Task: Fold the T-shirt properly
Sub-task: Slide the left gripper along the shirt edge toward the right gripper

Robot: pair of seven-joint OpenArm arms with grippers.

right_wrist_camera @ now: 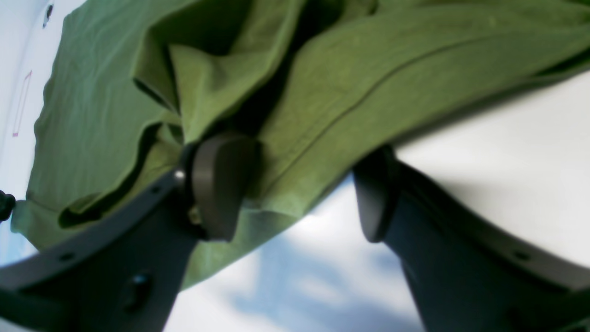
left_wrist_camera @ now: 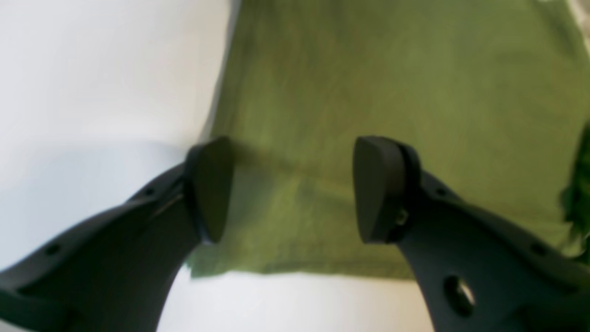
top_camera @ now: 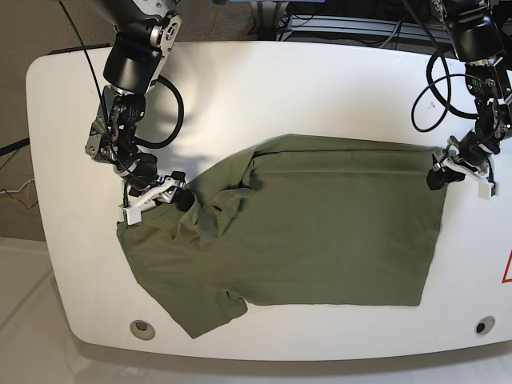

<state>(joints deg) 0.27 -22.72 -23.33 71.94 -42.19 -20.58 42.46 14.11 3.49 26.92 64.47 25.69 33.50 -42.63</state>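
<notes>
The olive-green T-shirt (top_camera: 320, 232) lies spread over the white table (top_camera: 264, 96), flat on its right side and bunched into raised folds (right_wrist_camera: 216, 69) at its upper left. My right gripper (top_camera: 181, 198) is at that bunched part. Its jaws (right_wrist_camera: 297, 189) are open: one finger (right_wrist_camera: 221, 184) presses against a lifted hem and the other finger (right_wrist_camera: 375, 193) is over bare table. My left gripper (top_camera: 437, 174) hovers at the shirt's upper right corner. It is open (left_wrist_camera: 295, 189), straddling flat cloth (left_wrist_camera: 392, 92) near the shirt's edge, with nothing pinched.
Round holes (top_camera: 142, 328) (top_camera: 481, 326) sit near the table's front corners. A red marking (top_camera: 506, 268) shows at the right edge and a pink outline (right_wrist_camera: 20, 103) on the table beside the shirt. Cables (top_camera: 432, 88) loop from the arm on the right.
</notes>
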